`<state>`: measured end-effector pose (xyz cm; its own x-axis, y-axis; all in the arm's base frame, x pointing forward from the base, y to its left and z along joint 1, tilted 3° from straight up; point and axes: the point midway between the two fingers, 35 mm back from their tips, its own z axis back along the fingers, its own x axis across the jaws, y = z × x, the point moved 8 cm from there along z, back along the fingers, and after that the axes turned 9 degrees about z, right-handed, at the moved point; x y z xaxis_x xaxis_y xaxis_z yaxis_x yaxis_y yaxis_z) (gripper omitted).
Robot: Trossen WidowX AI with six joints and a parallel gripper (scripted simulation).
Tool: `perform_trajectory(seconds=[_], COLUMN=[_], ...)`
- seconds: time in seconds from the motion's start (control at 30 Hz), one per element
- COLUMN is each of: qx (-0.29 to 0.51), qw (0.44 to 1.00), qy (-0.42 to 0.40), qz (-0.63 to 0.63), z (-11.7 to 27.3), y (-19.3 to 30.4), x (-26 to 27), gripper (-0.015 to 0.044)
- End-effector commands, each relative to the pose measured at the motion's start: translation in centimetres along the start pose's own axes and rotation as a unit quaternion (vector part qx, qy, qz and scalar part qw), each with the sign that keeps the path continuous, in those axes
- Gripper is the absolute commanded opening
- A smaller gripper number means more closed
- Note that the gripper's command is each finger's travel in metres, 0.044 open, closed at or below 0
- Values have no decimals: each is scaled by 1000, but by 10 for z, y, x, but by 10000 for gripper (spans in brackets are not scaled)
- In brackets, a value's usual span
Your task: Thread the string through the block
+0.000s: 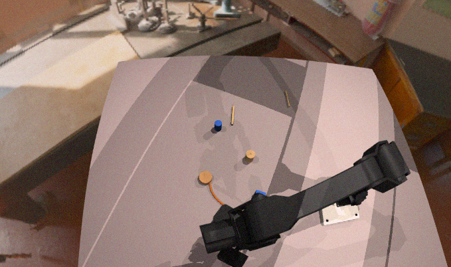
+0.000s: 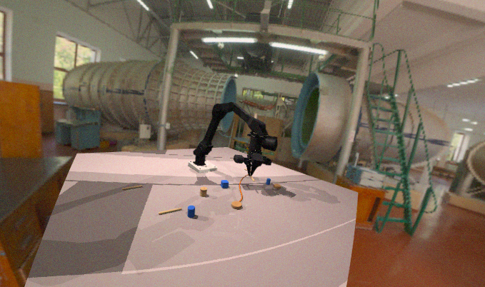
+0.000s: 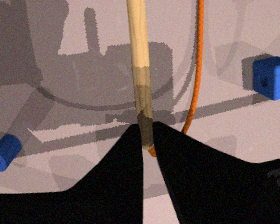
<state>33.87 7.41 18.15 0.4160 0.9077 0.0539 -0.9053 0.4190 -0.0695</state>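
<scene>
My gripper [image 2: 251, 173] [image 3: 145, 130] is shut on the thin wooden stick [image 3: 138, 40] [image 2: 252, 178], near its string end, and holds it above the table. The orange string [image 1: 214, 196] [image 2: 240, 185] [image 3: 197, 75] runs from that end to the round wooden button [image 1: 205, 177] [image 2: 236, 205] on the table. The block looks to be the blue cube [image 1: 260, 192] [image 2: 224, 184] [image 3: 275, 79], with a dark hole in one face in the wrist view. It sits on the table, apart from the stick, partly hidden by the arm in the top view. The string is outside it.
A blue cylinder [image 1: 218, 125] [image 2: 191, 211] stands beside a loose stick [image 1: 232, 115] [image 2: 170, 211]. Another loose stick [image 1: 287, 99] [image 2: 132, 187] lies farther off. A wooden cylinder [image 1: 250, 155] [image 2: 203, 192] stands near the block. A smaller blue cylinder [image 2: 268, 181] [image 3: 6, 152] is near a wooden disc [image 2: 277, 186].
</scene>
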Motion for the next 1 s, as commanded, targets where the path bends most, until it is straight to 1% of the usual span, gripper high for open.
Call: perform_trajectory(seconds=[0.0, 0.23, 0.47, 0.7, 0.97], qx=[1, 1, 0, 0, -1], qw=[998, 981, 948, 899, 826], qy=[0, 0, 0, 0, 0], qz=[-69, -195, -319, -437, -564], z=[0, -1, -1, -1, -2], y=[-4, -10, -17, -23, -30], x=[-1, -1, -2, -3, -4], gripper=[0, 0, 0, 0, 0])
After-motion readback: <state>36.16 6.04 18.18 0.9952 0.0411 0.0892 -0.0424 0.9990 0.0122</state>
